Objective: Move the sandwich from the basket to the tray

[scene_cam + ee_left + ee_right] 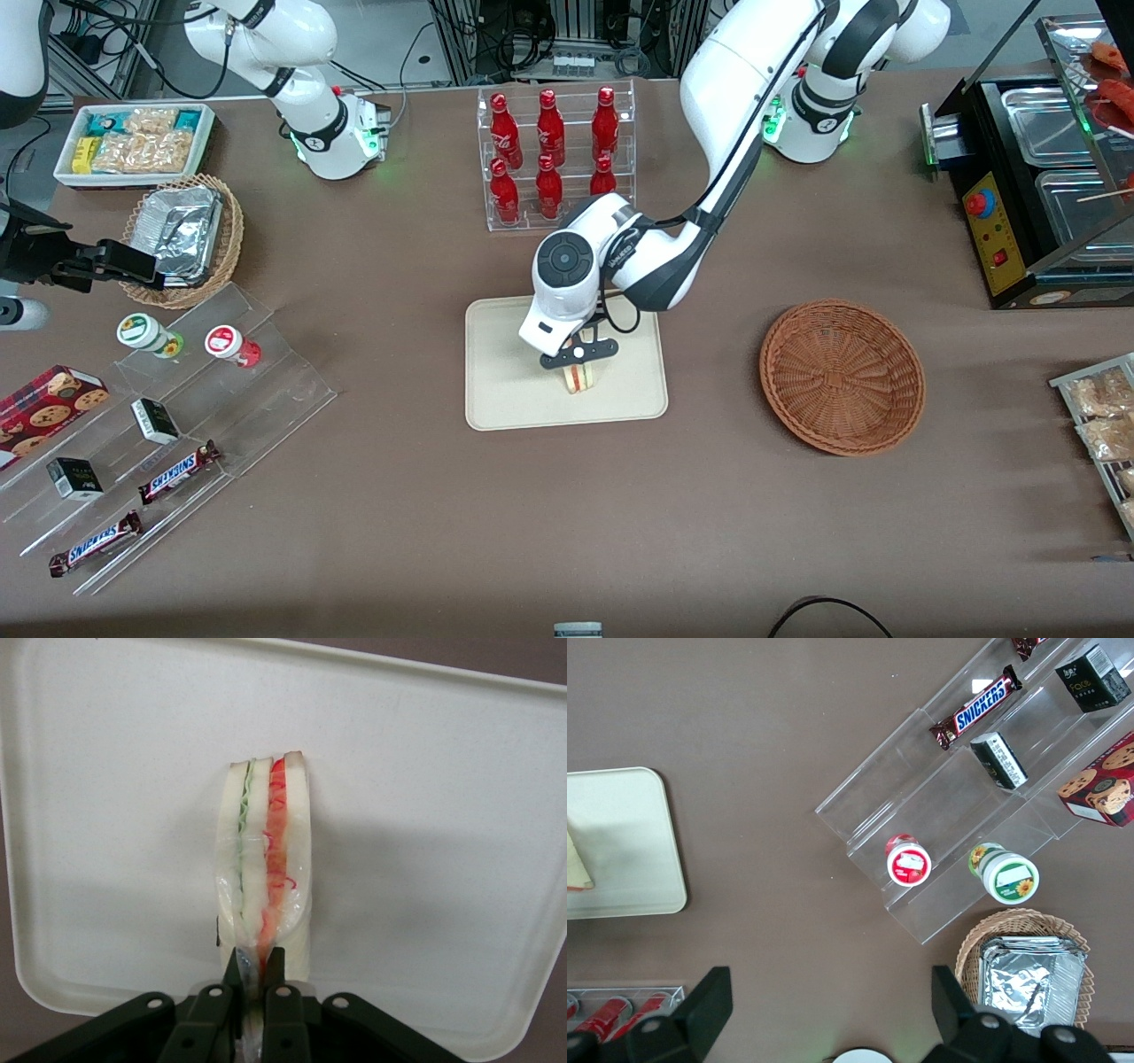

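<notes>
The soft, light sandwich (pixel 264 870) is pinched at its edge by the closed gripper (pixel 253 979), the tray (pixel 425 815) just beneath.

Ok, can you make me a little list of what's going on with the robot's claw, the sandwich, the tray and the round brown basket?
gripper: black two-finger gripper above the tray, shut on the sandwich
sandwich: triangular white-bread sandwich with red and green filling, standing on its edge on the tray
tray: flat cream rectangular tray, holds only the sandwich
basket: round reddish-brown wicker basket, nothing in it, beside the tray toward the working arm's end of the table
</notes>
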`<state>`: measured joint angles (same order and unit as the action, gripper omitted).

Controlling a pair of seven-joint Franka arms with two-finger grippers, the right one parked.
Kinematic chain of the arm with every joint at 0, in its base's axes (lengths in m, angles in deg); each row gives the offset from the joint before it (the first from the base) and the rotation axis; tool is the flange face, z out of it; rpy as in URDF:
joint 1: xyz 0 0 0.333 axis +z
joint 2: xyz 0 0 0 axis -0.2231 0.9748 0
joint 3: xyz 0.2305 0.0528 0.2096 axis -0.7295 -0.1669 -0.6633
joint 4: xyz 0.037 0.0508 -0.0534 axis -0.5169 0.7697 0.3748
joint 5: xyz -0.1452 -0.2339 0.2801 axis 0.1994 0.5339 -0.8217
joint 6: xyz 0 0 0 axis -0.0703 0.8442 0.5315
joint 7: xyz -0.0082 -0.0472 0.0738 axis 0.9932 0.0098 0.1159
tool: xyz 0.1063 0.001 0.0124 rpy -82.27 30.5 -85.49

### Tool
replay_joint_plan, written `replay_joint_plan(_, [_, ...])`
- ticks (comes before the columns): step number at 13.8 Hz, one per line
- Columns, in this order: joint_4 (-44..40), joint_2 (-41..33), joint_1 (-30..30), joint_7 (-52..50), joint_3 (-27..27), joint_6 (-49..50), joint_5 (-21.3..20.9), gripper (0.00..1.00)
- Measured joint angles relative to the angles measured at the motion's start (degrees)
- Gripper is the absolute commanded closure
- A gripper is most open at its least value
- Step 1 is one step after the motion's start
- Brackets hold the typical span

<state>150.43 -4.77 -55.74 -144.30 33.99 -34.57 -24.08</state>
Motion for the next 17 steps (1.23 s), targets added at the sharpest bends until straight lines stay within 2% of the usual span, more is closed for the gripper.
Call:
replay_joint_plan(7, [-1.99,0.17,0.00,-1.53,-0.01,0.37,0.00,0.00])
replay_joint_plan(14, [-10.47,-1.53,0.05,-0.39,-0.41,13.03,0.01,0.00])
replay_joint_plan(17, [-11.16,-3.07,1.20,4.51,-1.06,15.98,0.00,0.00])
